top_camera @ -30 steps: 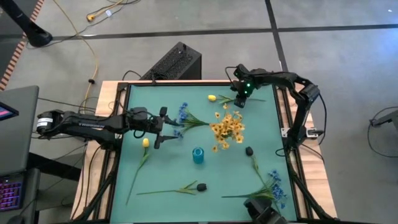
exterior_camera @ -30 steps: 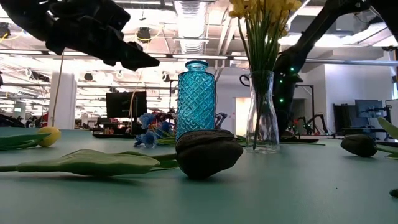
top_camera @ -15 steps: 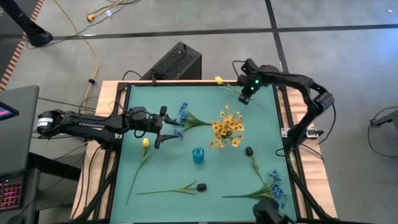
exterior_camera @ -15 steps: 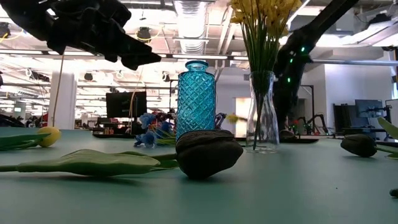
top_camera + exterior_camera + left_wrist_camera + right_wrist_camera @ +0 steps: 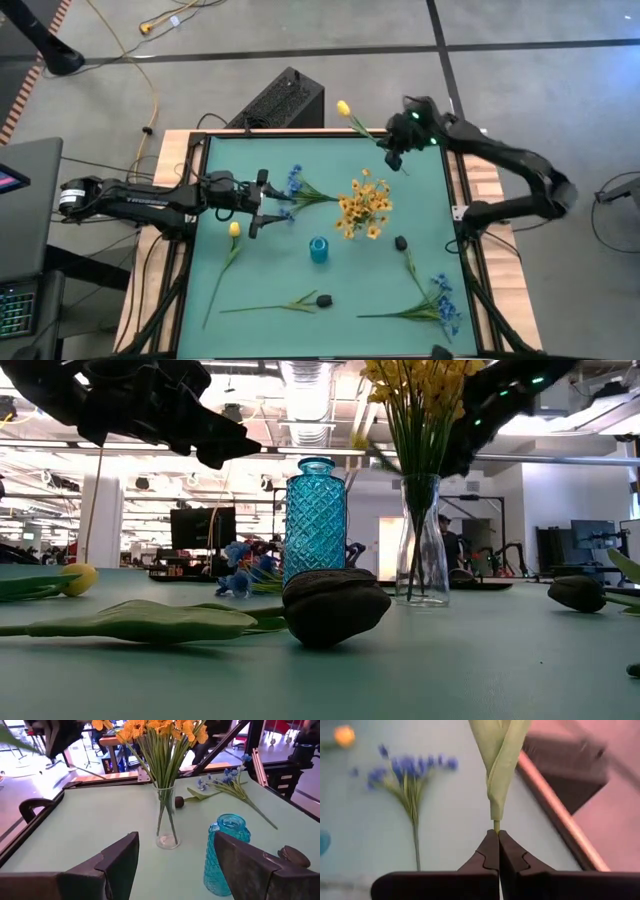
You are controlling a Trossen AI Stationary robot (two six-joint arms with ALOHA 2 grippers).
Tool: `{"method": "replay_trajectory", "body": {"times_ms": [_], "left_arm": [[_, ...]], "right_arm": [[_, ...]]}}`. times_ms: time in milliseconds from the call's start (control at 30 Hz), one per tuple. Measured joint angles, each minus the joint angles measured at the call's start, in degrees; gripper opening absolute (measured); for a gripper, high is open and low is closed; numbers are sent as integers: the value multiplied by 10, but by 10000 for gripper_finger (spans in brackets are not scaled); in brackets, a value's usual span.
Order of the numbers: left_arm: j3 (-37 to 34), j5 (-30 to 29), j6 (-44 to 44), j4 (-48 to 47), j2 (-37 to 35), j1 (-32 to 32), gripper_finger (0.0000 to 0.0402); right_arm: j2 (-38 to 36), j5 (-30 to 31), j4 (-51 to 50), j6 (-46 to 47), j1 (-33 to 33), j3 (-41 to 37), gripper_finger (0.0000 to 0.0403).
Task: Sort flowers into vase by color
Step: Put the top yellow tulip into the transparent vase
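Note:
My right gripper [image 5: 393, 152] hangs above the table's far right part, shut on a yellow tulip [image 5: 343, 107]. The tulip's bloom juts out over the far edge. My left gripper [image 5: 262, 206] hovers open at the table's left middle, beside a blue spray [image 5: 296, 186] that lies flat, and touches nothing. A clear vase [image 5: 166, 822] holding yellow flowers [image 5: 364, 203] stands mid-table. A blue glass vase [image 5: 318, 250] stands nearer. Another yellow tulip [image 5: 234, 230] lies flat at the left. My right gripper pinches the tulip's thin green stalk [image 5: 496, 825] between its two fingertips [image 5: 490, 845], just below a folded leaf [image 5: 500, 750]. The stalk runs on ahead in line with the fingers, toward the table's far left. The tulip is lifted clear of the table.
Two dark buds lie on the table, one near the front [image 5: 322, 299] and one right of the vases [image 5: 400, 242]. A second blue spray [image 5: 440, 300] lies at the near right. A black box [image 5: 283, 100] sits beyond the far edge.
My right gripper has risen from the table's far part and drawn back toward the right edge, tipping up toward level. The yellow tulip came off the table with it; its bloom has swung out past the far edge.

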Motion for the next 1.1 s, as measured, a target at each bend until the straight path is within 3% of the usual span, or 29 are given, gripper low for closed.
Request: {"method": "replay_trajectory", "body": {"times_ms": [267,500,700,867,967,1100], "left_arm": [[0,0,18,1,0,0,247],[0,0,14,1,0,0,247],[0,0,14,1,0,0,247],[0,-16,18,11,0,0,247],[0,-37,14,53,5,0,247],[0,-64,-7,166,38,0,247]], "right_arm": [[-181,51,188,81,81,-157,17],[-264,108,219,88,167,-193,17],[-286,122,229,87,257,-194,17],[-282,217,256,68,318,-194,17],[-275,271,281,66,320,-194,17],[-247,244,323,71,303,-194,18]]}}
